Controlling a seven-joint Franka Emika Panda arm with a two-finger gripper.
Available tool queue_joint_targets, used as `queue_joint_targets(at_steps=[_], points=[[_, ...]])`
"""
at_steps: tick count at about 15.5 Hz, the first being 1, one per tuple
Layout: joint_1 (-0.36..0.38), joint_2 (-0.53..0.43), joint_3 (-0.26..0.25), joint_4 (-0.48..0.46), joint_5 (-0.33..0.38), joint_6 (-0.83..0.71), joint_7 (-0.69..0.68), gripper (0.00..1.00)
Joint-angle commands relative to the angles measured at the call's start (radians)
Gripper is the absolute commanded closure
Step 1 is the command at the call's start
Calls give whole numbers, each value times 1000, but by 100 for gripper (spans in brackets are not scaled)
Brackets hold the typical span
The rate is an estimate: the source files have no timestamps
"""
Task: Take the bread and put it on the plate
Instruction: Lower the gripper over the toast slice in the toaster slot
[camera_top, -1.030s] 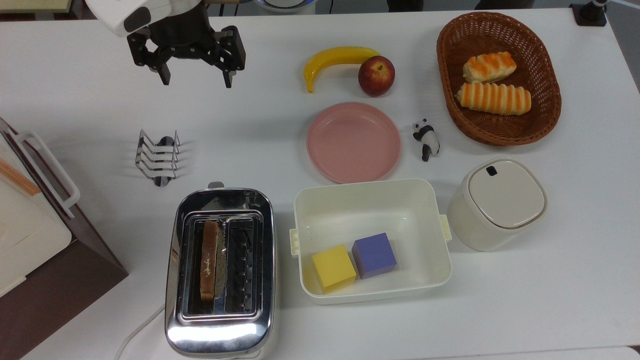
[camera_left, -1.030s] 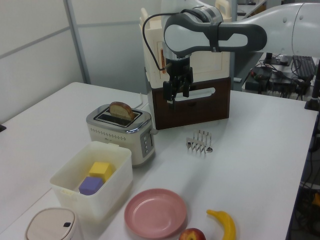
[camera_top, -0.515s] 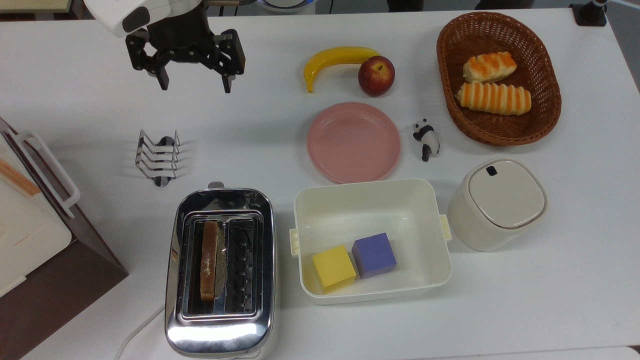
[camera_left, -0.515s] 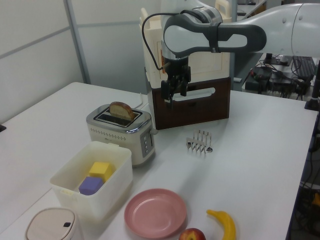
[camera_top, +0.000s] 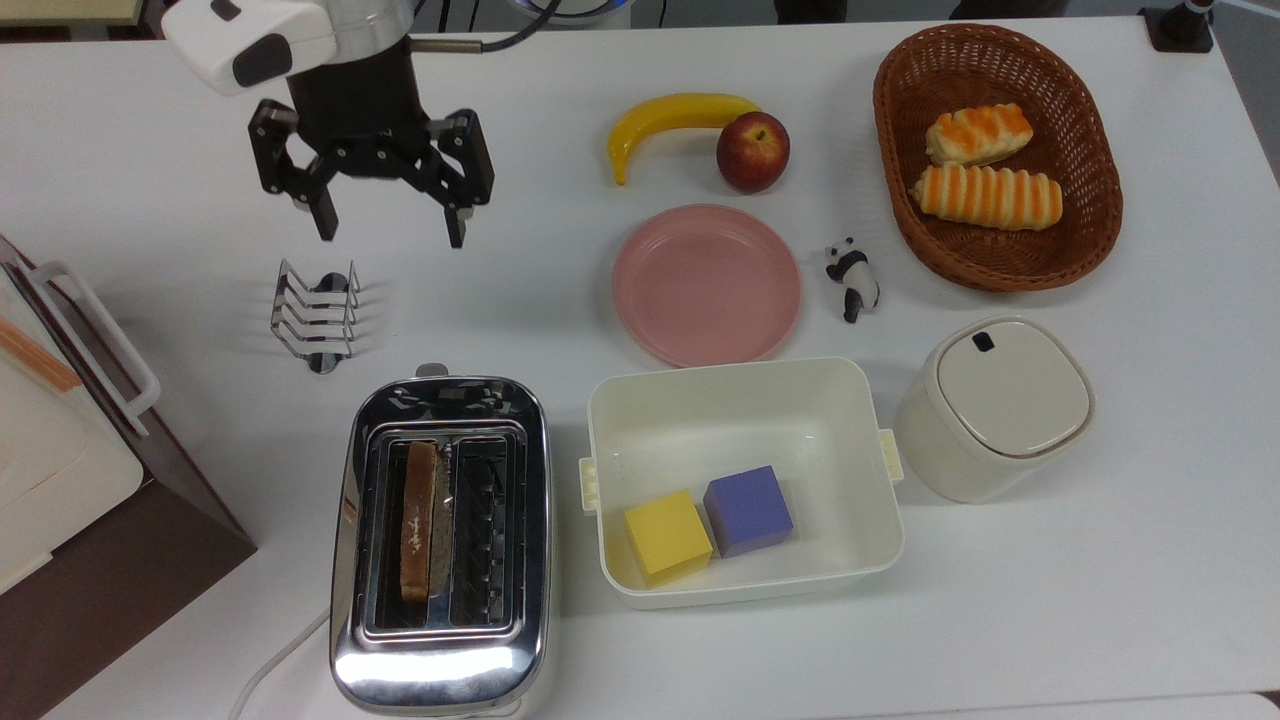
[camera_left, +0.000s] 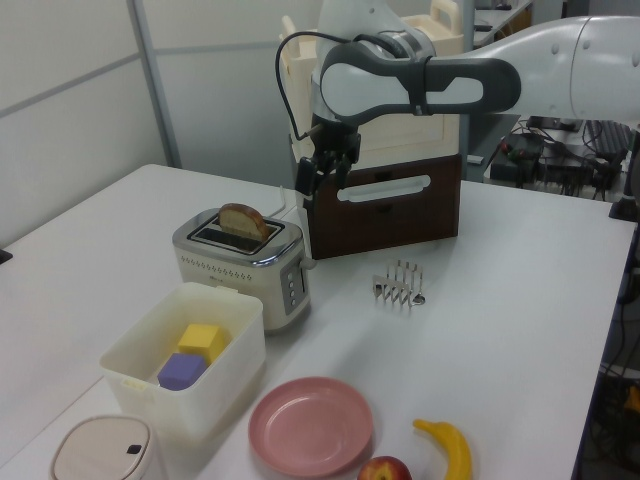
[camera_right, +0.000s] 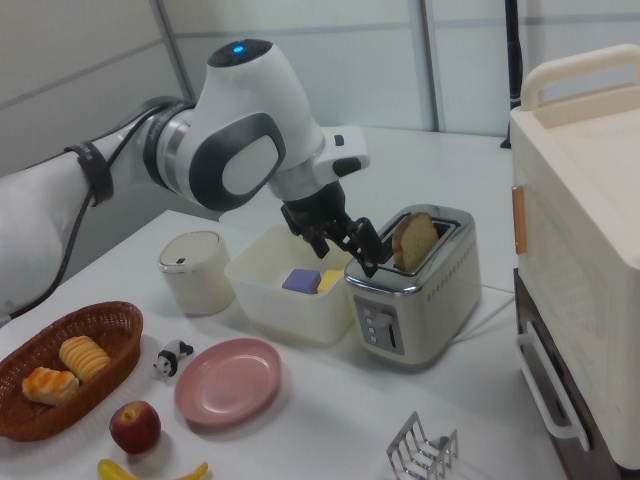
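The bread (camera_top: 418, 520) is a brown-crusted slice standing upright in the left slot of a chrome toaster (camera_top: 440, 655); it pokes out of the top in the left view (camera_left: 245, 219) and in the right view (camera_right: 414, 240). The pink plate (camera_top: 707, 285) lies bare on the white table, to the top view's right of the toaster, also seen in the left view (camera_left: 311, 425) and right view (camera_right: 228, 380). My gripper (camera_top: 390, 236) hangs open and holds nothing, up in the air beyond the toaster's far end, above the toast rack area (camera_left: 316, 184) (camera_right: 352, 248).
A wire toast rack (camera_top: 315, 315) stands between gripper and toaster. A white tub (camera_top: 740, 395) with a yellow and a purple cube sits beside the toaster. Banana (camera_top: 672, 118), apple (camera_top: 752, 151), panda figure (camera_top: 853, 278), basket (camera_top: 1085, 215) of rolls, lidded canister (camera_top: 1000, 405), brown-and-cream box (camera_top: 90, 520).
The open gripper has moved toward the toaster, downward in the top view and leftward in the left view. Nothing else has shifted.
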Motion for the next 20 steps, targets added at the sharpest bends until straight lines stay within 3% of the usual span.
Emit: queue_joint_targets(at_steps=[1,8,15,20], points=[[9,12,0,-26,76,134,18,0],[28,125,6,-26,105,462,70,0],[58,193,6,-26,105,634,118,0],[58,200,6,-24,105,648,139,0]])
